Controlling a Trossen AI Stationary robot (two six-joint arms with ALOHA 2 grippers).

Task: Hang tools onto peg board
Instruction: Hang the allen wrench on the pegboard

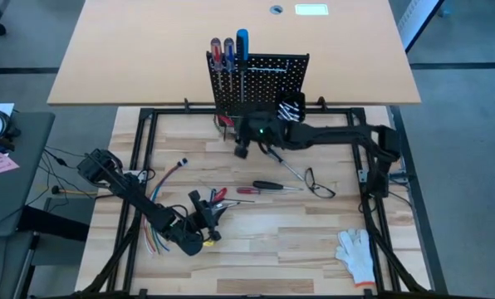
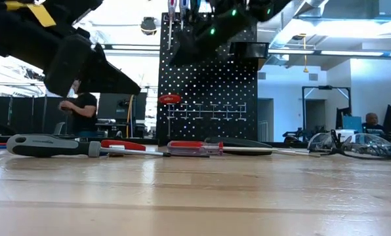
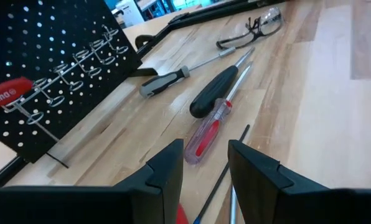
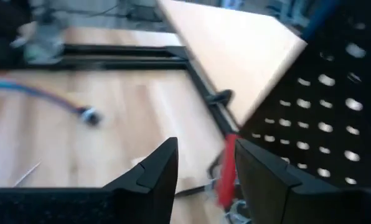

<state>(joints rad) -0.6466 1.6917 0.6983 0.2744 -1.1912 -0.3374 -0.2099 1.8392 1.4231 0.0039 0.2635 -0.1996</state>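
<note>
**Three screwdrivers up, more tools waiting on the table**

Three screwdrivers (image 1: 228, 51), two red-handled and one blue, already stand along the top edge of the peg board (image 1: 268, 79). Starting at the left, we see the left gripper (image 1: 204, 223) low over the table among red-handled tools (image 1: 218, 196); its wrist view shows the fingers (image 3: 167, 171) standing apart with nothing between them, and a clear-and-red screwdriver (image 3: 207, 132) lies just beyond. Next to that, toward the middle, lie a black-handled screwdriver (image 1: 266, 185) and a grey-handled one (image 3: 164, 83), then safety glasses (image 1: 318, 183). A white glove (image 1: 355, 253) sits near the right front corner.

The right gripper (image 1: 246, 137) hovers close in front of the board's lower left; its fingers (image 4: 154, 171) are parted and empty, and a red handle (image 4: 226, 168) shows just beyond them, beside the board.

We judge this a step between hangings: the right arm is at the board, the left ready to pick. Next, the left fingers must line up over one handle and close on it alone.
</note>
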